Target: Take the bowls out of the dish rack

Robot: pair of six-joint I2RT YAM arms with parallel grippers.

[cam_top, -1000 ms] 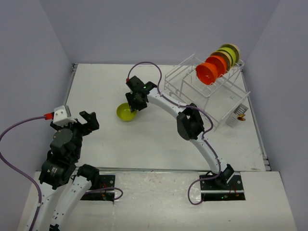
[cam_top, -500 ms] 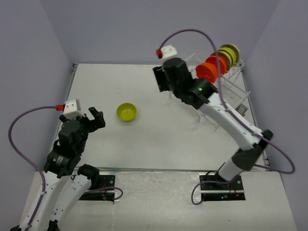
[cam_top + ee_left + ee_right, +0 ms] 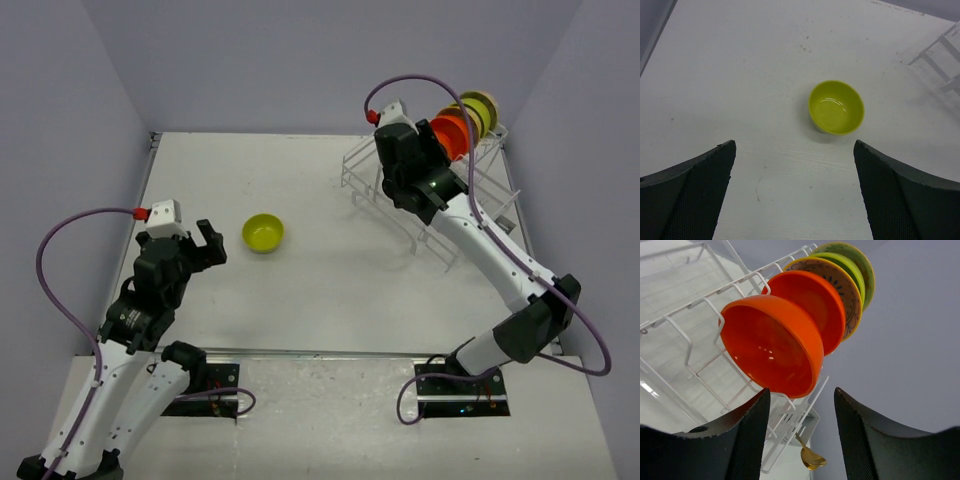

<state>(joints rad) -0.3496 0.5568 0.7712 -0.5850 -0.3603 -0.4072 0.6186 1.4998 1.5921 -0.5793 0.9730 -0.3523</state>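
The right gripper [image 3: 801, 405] has left the yellow-green bowl [image 3: 263, 232] on the table [image 3: 330, 280] and swung to the dish rack [image 3: 700, 300], jaws spread and empty before the front orange bowl [image 3: 772, 347]. The left gripper [image 3: 794, 147] waits, also spread. One bowl is unloaded; several remain racked.

Bright, even light; soft shadows.

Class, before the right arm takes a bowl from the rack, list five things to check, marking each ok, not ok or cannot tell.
1. Right gripper open and empty: ok.
2. Front orange bowl directly ahead of it: ok.
3. That bowl standing on edge in the dish rack: ok.
4. Clearance between that gripper and the rack wires: cannot tell.
5. Yellow-green bowl on the table, clear of the open left gripper: ok.
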